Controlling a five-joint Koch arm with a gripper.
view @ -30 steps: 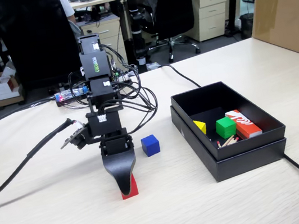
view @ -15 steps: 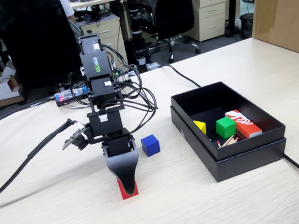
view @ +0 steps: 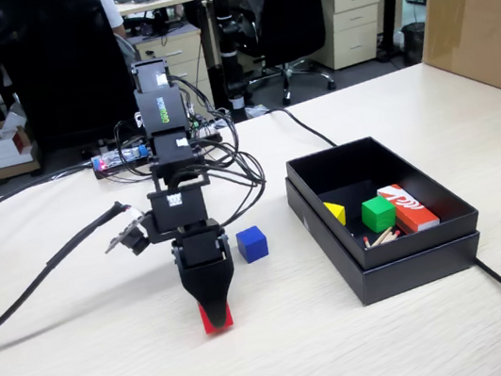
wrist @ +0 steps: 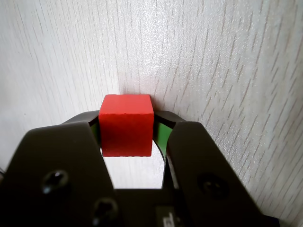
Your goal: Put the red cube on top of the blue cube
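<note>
The red cube [wrist: 126, 125] sits between the two black jaws of my gripper [wrist: 127, 124] in the wrist view, and both jaws press its sides. In the fixed view only a red sliver of the red cube [view: 214, 323] shows under the black gripper [view: 215, 313], close to the table surface. The blue cube [view: 252, 243] stands on the table to the right of the gripper and a little farther back, about a cube's width away from the arm.
A black open box [view: 398, 265] at the right holds a green cube [view: 378, 214], a yellow piece [view: 335, 212] and a red-orange and white box [view: 408, 206]. Cables [view: 35, 270] trail across the table at left. A cardboard box [view: 478, 9] stands at far right.
The gripper has closed in on the red cube, and the cube has stayed in about the same place in the fixed view; less of it shows now.
</note>
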